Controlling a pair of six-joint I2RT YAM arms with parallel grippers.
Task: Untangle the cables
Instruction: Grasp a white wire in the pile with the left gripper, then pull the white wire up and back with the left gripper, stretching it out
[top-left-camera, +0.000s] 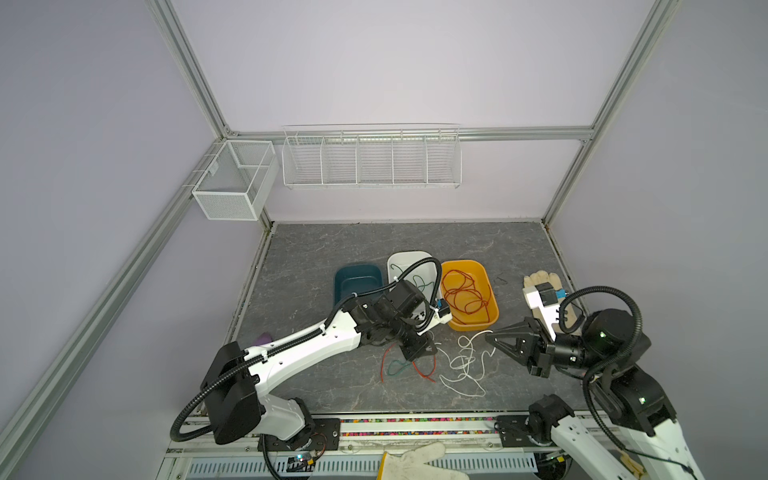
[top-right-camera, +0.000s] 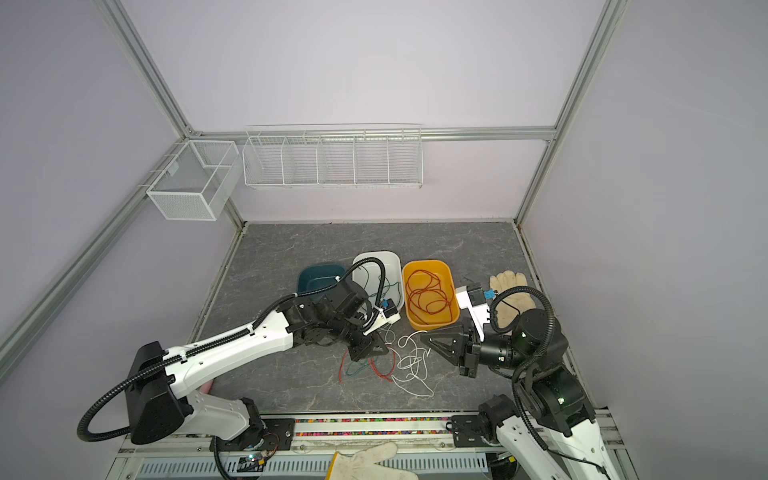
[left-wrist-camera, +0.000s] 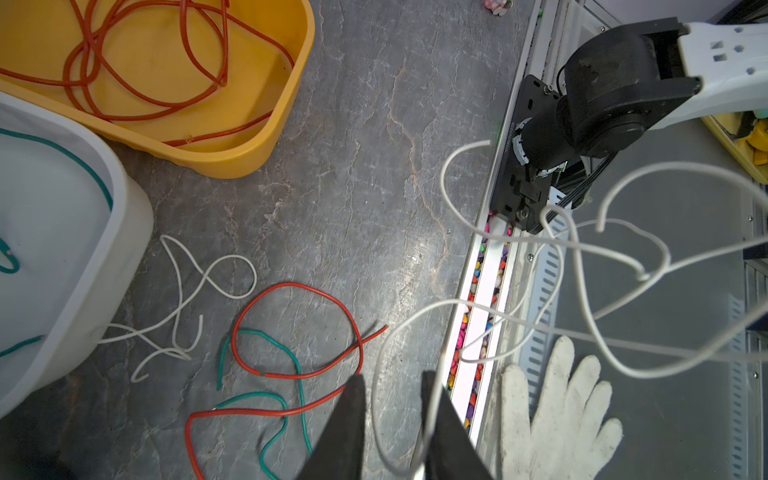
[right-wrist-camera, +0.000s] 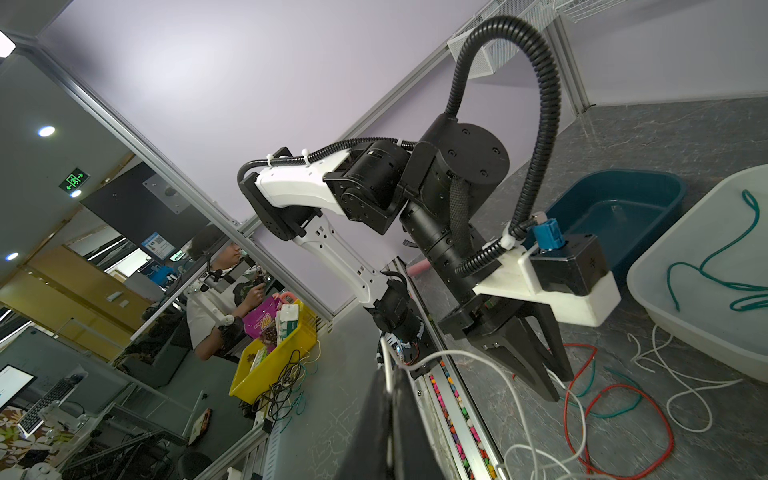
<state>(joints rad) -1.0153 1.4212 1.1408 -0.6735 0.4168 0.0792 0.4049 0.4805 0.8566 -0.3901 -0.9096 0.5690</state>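
grip: right hand clamping thin white cable | left hand gaping, straddling its span stretching between both

Red, green, white cables; yellow tray

The left arm hides much of the white plastic tray. The thin white cable runs out of sight between the right end effector's fingers.
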